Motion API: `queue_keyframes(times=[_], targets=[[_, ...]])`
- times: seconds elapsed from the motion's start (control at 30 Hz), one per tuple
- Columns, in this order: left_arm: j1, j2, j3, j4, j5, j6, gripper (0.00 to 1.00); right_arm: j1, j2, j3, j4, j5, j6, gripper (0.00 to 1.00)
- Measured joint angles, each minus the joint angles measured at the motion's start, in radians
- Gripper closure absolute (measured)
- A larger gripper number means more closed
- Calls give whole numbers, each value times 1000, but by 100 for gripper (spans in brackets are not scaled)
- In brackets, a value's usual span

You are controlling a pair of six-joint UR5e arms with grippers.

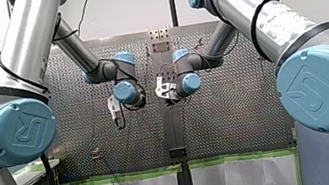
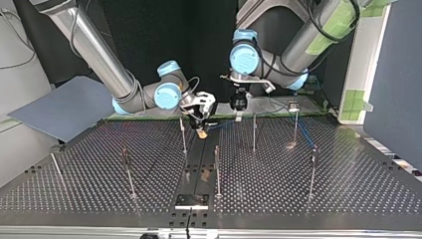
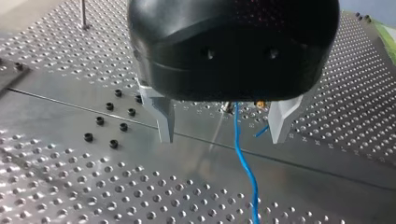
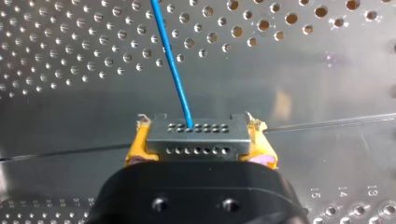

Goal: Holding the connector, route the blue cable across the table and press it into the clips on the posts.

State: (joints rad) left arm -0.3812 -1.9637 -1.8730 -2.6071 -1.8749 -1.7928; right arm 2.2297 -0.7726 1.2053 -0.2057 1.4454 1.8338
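Gripping the grey connector (image 4: 197, 140) from both sides, the yellow pads (image 4: 136, 148) of the right gripper (image 4: 200, 134) are closed on it. The blue cable (image 4: 170, 60) leaves its hole row. Only the left wrist view shows the left gripper (image 3: 223, 135) spread wide, with the cable between its fingers touching neither. The top view shows the posts (image 2: 254, 132) beyond.

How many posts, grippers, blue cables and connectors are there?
Posts: 7 in the top view
Grippers: 2, my left gripper and my right gripper
Blue cable: 1
Connector: 1
Total: 11
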Motion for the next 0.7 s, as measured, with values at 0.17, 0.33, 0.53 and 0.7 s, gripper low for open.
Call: queue_keyframes(times=[0.17,0.33,0.53,0.7], targets=[[5,-40,35,-2,-15,-5,0,0,0,0,0,0,0,100],[8,-70,62,-14,-16,-6,0,0,0,0,0,0,0,100],[2,-111,103,-22,-21,-6,0,0,0,0,-1,0,0,100],[-4,-153,149,-22,-41,-6,0,0,0,0,-1,0,0,100]])
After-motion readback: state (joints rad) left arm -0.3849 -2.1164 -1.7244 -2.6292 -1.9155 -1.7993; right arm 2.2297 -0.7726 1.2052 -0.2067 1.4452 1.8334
